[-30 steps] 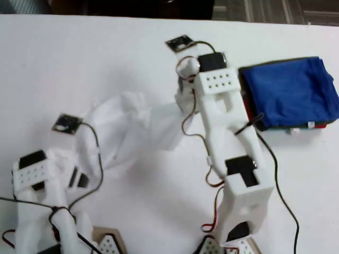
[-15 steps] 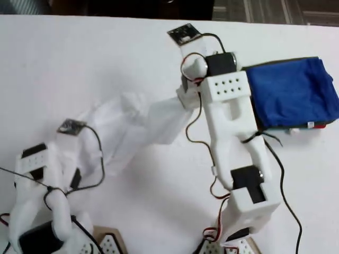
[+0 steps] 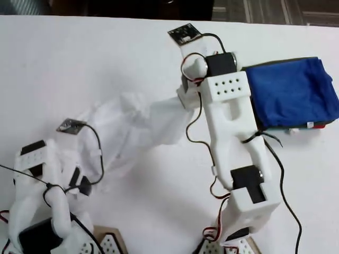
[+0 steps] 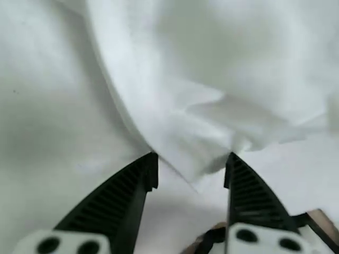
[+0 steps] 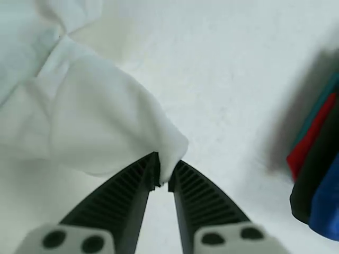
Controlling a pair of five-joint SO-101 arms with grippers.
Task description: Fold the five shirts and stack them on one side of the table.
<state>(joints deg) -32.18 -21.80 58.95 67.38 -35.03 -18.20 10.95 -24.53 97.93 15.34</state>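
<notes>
On the white table [image 3: 79, 58], near the middle: a white shirt [image 3: 132, 127], crumpled, drawn out in a long band from the side of the left arm [image 3: 37, 180] up to the head of the right arm [image 3: 233, 121]. Not folded yet.

At the right gripper [image 5: 163, 177]: jaws almost together, with only a thin slit between the tips. Pinches there a rounded corner of the white shirt, the cloth bulging out just past the tips. Stands, in the high view, at the far end of the shirt, near the stack of folded shirts [image 3: 291, 92] but not touching it.

At the left gripper [image 4: 190, 170]: jaws wide apart. Clamps nothing. Has a hanging fold of the white shirt just at the tips, reaching down between them, with no visible pressure from either finger. Sits, in the high view, at the near left end of the shirt, close to the near edge of the table.

At the right side of the table: the stack, with a blue shirt on top and edges of black, red and teal ones showing below. Lies well apart from the left gripper and just beside the wrist of the right arm. Cannot tell how many pieces are in it.

Along both arms: thin cables [image 3: 275, 174], black and red, hanging loose over the table.
</notes>
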